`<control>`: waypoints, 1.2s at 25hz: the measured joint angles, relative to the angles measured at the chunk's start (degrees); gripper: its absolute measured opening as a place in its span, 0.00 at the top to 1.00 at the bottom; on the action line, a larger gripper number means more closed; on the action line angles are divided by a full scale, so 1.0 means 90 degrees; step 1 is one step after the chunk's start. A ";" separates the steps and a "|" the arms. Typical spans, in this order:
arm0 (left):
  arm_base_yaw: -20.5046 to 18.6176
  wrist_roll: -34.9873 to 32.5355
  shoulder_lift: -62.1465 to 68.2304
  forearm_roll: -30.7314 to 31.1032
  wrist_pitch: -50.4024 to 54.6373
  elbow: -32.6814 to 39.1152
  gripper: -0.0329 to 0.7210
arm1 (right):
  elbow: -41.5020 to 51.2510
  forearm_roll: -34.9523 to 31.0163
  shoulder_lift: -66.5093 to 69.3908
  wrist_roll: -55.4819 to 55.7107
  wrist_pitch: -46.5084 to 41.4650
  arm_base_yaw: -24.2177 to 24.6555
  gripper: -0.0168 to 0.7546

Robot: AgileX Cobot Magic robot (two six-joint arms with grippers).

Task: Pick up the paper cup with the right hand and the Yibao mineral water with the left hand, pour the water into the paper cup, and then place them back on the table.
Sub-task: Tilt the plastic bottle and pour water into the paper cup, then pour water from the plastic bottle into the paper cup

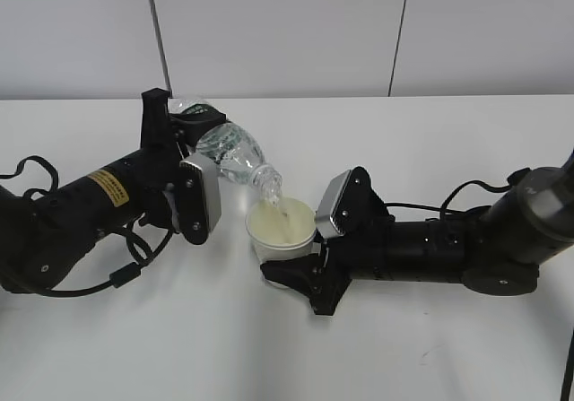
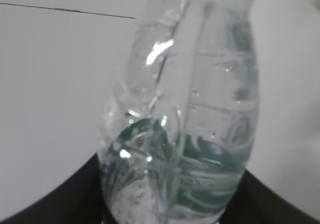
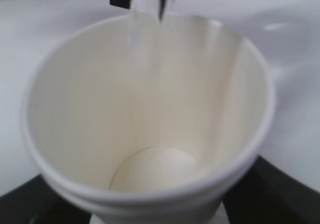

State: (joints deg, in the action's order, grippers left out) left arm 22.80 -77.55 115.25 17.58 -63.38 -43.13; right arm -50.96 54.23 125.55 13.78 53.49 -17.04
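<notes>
table (image 1: pixel 430 347): white, plain; everything sits at its middle; a few faint dark marks toward 5 o'clock

left hand (image 1: pixel 193 141): comes in from 9 o'clock, yellow sticker on the forearm; jaws closed round the bottle's lower body, black pads flanking it at the bottom of the left wrist view; grip looks firm

right hand (image 1: pixel 296 271): comes in from 3 o'clock, low over the table; jaws closed round the cup's lower wall, black pads at both bottom corners of the right wrist view

bottle (image 1: pixel 231 154): clear ribbed plastic, green label, no cap; tipped with the neck pointing to 4 o'clock and down, mouth just over the cup's rim at its 12 o'clock side; water inside; thin wall, so I judge it light and a bit squashy, slick where wet; the ribbed middle is the place to hold, squeezed gently or water jumps out

cup (image 1: pixel 282 226): off-white paper, rolled rim, upright or nearly; held just right of table centre, base close to the surface, whether touching I cannot tell; very light, soft wall that dents easily, heavier and tippy as it fills; hold low on the wall, not the rim

stream (image 3: pixel 142 28): a clear ribbon entering the cup at 12 o'clock and running down the inner wall; pouring under way, little pooled at the bottom as far as I can see
</notes>
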 joint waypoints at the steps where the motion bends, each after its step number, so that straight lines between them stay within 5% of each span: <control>1: 0.0000 -0.0026 0.0000 0.0000 0.0000 0.0000 0.44 | 0.0000 -0.0016 0.0000 -0.0015 -0.0006 0.0000 0.29; 30: 0.0000 -0.0354 0.0000 -0.0025 -0.0006 0.0000 0.44 | -0.0011 0.0322 -0.0236 0.0125 -0.0427 0.0000 0.29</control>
State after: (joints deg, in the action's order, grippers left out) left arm 22.80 -80.74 115.25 17.35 -63.43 -43.13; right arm -51.06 57.13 123.43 14.91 49.65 -17.04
